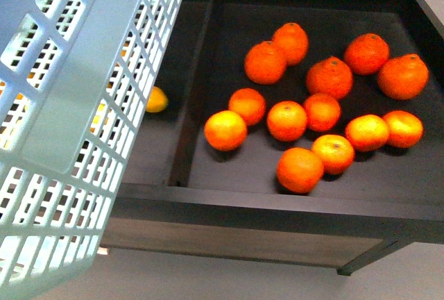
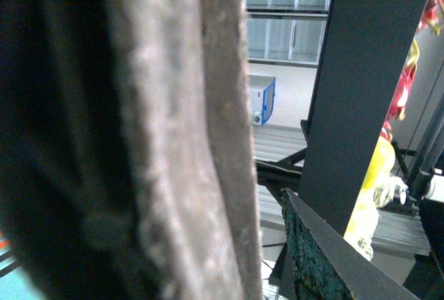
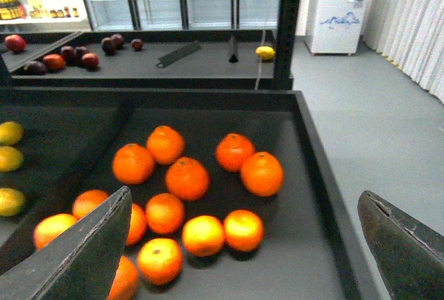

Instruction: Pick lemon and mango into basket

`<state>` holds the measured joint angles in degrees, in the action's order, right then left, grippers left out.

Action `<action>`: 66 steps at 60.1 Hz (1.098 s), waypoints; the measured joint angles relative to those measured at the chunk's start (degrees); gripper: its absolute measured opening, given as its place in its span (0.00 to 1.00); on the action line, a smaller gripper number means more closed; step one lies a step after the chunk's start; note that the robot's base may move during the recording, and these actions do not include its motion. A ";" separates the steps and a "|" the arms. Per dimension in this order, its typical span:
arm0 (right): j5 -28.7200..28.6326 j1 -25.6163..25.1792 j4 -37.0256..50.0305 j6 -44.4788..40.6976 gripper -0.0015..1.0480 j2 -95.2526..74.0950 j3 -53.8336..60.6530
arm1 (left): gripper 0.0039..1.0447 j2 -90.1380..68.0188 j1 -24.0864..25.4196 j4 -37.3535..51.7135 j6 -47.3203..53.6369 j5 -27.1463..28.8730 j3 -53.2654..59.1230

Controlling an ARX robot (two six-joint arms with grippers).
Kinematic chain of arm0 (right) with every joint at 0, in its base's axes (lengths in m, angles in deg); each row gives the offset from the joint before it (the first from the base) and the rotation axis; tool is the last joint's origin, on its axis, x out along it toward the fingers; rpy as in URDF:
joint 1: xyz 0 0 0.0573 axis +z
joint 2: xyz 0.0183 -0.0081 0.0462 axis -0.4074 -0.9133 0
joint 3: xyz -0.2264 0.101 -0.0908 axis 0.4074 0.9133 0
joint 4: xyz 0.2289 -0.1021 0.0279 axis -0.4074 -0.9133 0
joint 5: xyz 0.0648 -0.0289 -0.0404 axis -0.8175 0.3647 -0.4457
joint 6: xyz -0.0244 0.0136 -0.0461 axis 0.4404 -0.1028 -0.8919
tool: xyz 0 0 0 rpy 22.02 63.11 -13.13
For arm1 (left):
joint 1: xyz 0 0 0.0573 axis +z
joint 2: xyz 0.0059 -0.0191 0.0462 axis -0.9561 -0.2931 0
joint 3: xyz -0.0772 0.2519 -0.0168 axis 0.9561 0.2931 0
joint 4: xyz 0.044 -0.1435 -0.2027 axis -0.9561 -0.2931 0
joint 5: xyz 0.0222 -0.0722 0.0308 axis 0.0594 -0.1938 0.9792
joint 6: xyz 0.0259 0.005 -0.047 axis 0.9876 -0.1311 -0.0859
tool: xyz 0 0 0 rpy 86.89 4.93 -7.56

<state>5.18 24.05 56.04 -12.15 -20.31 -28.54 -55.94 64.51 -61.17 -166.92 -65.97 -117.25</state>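
1. While the basket (image 1: 83, 105) hangs at 9 o'clock in your front view, the step in hand looks like the reach for the lemon (image 1: 157, 99).
2. Lemon: left bay of the tray (image 1: 277, 199), at 9 o'clock from the oranges (image 1: 287, 120), just beside the basket wall.
3. Right gripper (image 3: 244, 199): fingers wide apart, empty, above the oranges.
4. Left fingers (image 2: 316, 265): closed around the basket handle.
5. Mango: not seen.
6. Next: swing the right gripper toward 9 o'clock, over the divider.

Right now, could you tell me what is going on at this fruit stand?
The aqua basket is up close on the robot's left, tilted, hiding the dark tray's left end. The right gripper is open and empty above the orange fruits. A lemon lies in the neighbouring compartment, not yet picked.
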 joint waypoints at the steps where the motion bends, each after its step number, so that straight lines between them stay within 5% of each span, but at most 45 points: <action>1: -0.09 -0.02 0.00 0.02 0.92 0.00 0.00 | 0.27 0.00 0.00 0.00 -0.02 -0.02 0.00; 66: -0.28 -0.02 -0.02 0.07 0.92 0.02 0.00 | 0.27 0.02 0.00 -0.02 -0.07 -0.04 0.00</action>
<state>4.90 24.03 56.02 -12.09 -20.29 -28.54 -55.92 64.51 -61.19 -166.99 -66.01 -117.25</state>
